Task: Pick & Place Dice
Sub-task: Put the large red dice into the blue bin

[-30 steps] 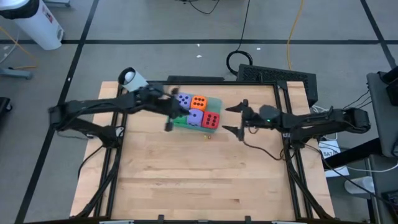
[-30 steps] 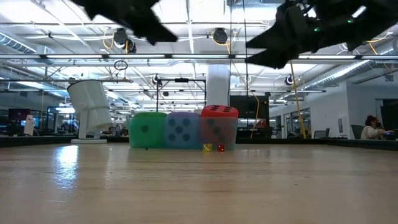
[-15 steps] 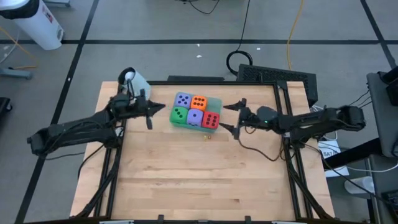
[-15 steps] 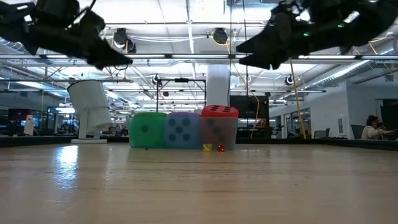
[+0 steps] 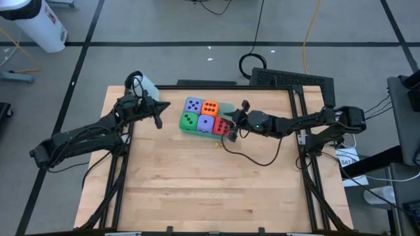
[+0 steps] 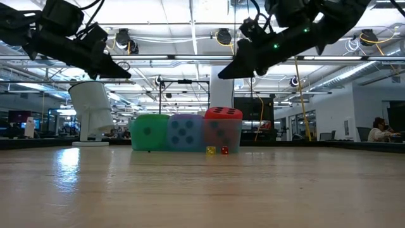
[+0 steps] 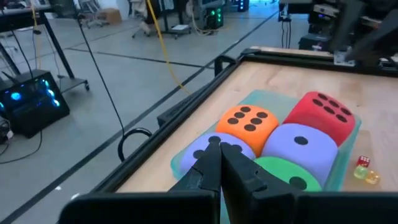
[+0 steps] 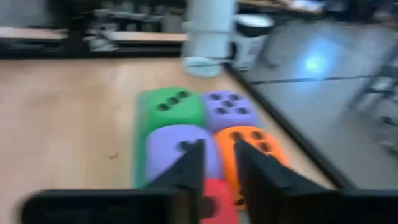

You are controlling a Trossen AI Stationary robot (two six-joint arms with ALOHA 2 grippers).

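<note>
Five dice sit packed in the shallow teal tray (image 5: 229,107): purple (image 5: 193,105) and orange (image 5: 210,107) in the far row, green (image 5: 189,120), purple (image 5: 206,123) and red (image 5: 222,127) in the near row. My right gripper (image 5: 235,122) is partly closed and hangs above the red die's right side, clear of it in the low view (image 6: 231,71). Its wrist view (image 8: 217,158) looks down over the dice. My left gripper (image 5: 163,108) is shut and empty, raised left of the tray, pointing at the dice (image 7: 219,152).
Three tiny dice, yellow (image 6: 211,150), green and red (image 6: 224,150), lie on the wood just near of the tray. A white upright container (image 5: 141,83) stands at the far left corner. The near half of the wooden table (image 5: 210,190) holds no objects.
My left gripper has drawn back from over the dice toward the table's left edge and now holds beside the tray. My right gripper has moved toward the table's left, from right of the tray to above the red die. The dice have not moved.
</note>
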